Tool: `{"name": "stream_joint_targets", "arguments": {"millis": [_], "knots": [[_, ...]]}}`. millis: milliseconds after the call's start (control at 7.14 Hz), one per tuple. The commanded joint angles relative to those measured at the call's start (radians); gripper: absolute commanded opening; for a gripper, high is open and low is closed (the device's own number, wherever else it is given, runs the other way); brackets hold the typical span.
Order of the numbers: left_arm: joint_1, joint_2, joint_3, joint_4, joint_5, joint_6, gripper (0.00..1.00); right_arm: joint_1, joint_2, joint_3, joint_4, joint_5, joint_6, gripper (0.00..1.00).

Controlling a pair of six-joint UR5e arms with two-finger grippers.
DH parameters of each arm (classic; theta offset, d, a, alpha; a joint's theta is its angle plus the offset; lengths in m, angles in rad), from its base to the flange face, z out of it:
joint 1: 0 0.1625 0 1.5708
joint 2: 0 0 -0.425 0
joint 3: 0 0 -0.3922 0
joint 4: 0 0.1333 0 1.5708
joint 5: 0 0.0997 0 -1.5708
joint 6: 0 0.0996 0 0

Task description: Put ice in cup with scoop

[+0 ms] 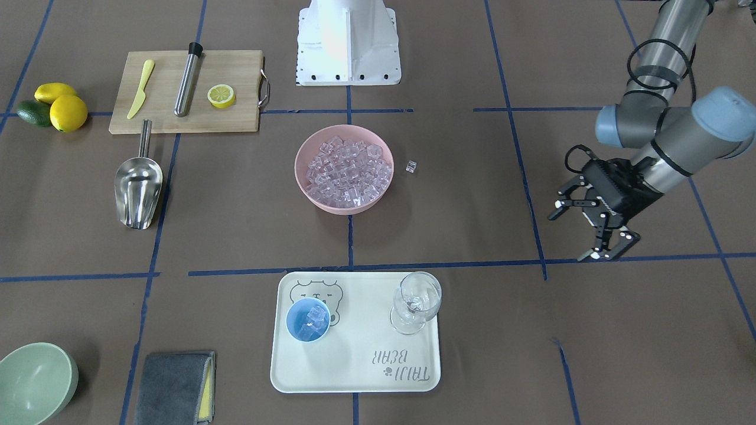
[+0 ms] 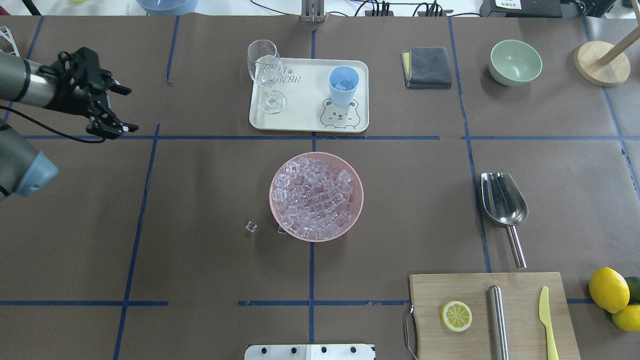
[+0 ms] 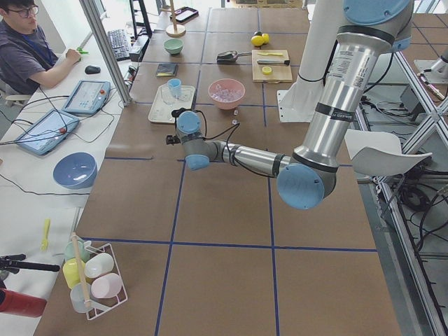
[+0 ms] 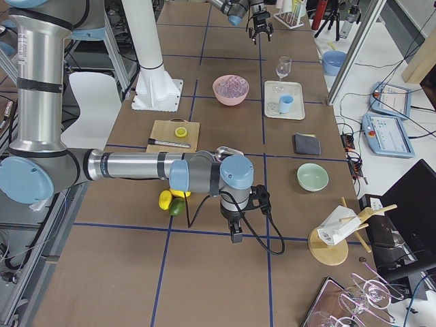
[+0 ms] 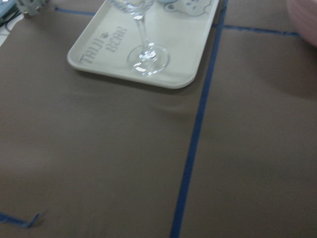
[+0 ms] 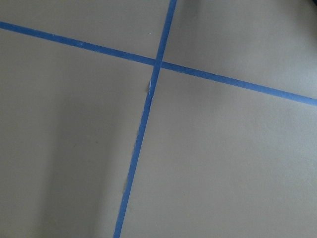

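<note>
While hanging jaws apart, gripping nothing: left gripper (image 1: 570, 236), well clear of tray (image 1: 366, 336). Right gripper (image 4: 235, 236), also open and empty. Scoop (image 1: 137, 189) lying empty beside cutting board (image 1: 236, 71). Pink bowl (image 1: 339, 206) heaped with ice (image 1: 348, 171), stray cube (image 1: 411, 166) just beside. Cup (image 1: 308, 319) on tray, few cubes inside, near stemmed glass (image 1: 416, 295)

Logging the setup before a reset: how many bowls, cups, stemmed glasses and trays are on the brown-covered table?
Bowls: 2 (pink bowl, green bowl)
Cups: about 6 (blue cup, about 5 in the rack)
Stemmed glasses: 1 (stemmed glass)
Trays: 1 (tray)
Total: about 10
</note>
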Motion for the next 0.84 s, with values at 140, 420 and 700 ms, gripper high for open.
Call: {"name": "stream_joint_targets", "arguments": {"millis": [140, 420, 700], "knots": [[-0.344, 0.025, -0.053, 0.631, -0.09, 0.115, 1.0, -0.013, 0.008, -0.001, 0.013, 0.001, 0.115, 1.0], [-0.475, 0.023, -0.053, 0.895, -0.098, 0.114, 1.0, -0.021, 0.011, 0.001, 0.014, 0.001, 0.115, 1.0], [-0.532, 0.057, -0.057, 1.05, -0.098, 0.115, 1.0, -0.024, 0.011, 0.007, 0.013, 0.009, 0.115, 1.0]]}}
